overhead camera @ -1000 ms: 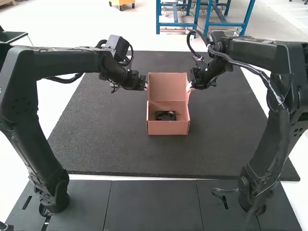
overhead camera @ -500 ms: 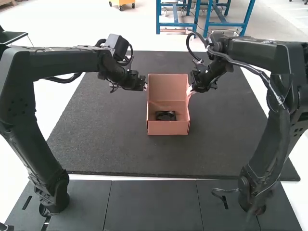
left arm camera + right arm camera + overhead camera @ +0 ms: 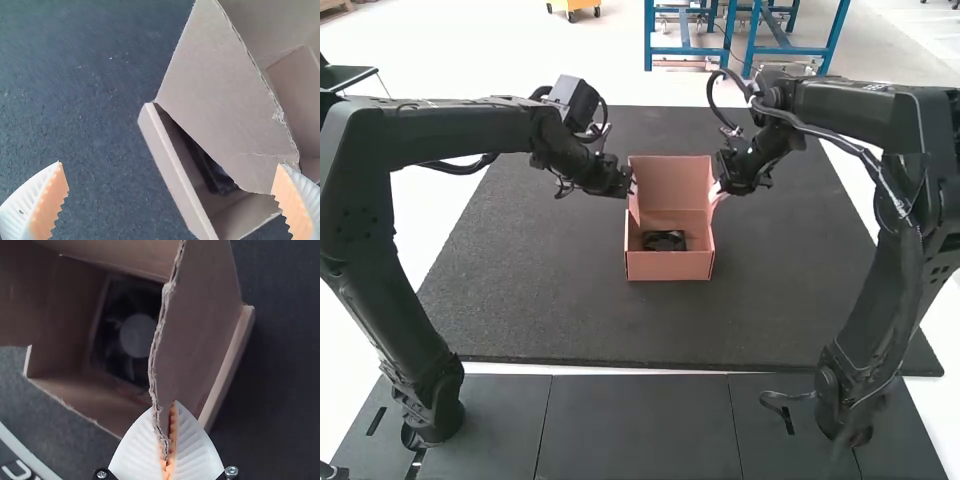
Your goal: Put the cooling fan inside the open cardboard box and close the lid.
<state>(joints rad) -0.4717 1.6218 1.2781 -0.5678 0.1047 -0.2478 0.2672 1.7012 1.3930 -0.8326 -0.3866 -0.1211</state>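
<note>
On the black mat (image 3: 520, 270), the cardboard box (image 3: 667, 262) stood open, with the cooling fan (image 3: 663, 240) lying flat on its floor and the lid (image 3: 668, 182) raised upright at the far side. The right gripper (image 3: 723, 178) was pinched tight on the lid's side flap (image 3: 195, 340). The left gripper (image 3: 620, 183) sat at the lid's opposite edge, fingers spread wide, holding nothing.

Blk textured mat (image 3: 520, 270) on pale surface (image 3: 435, 225); blk panels (image 3: 640, 425) nr front.
</note>
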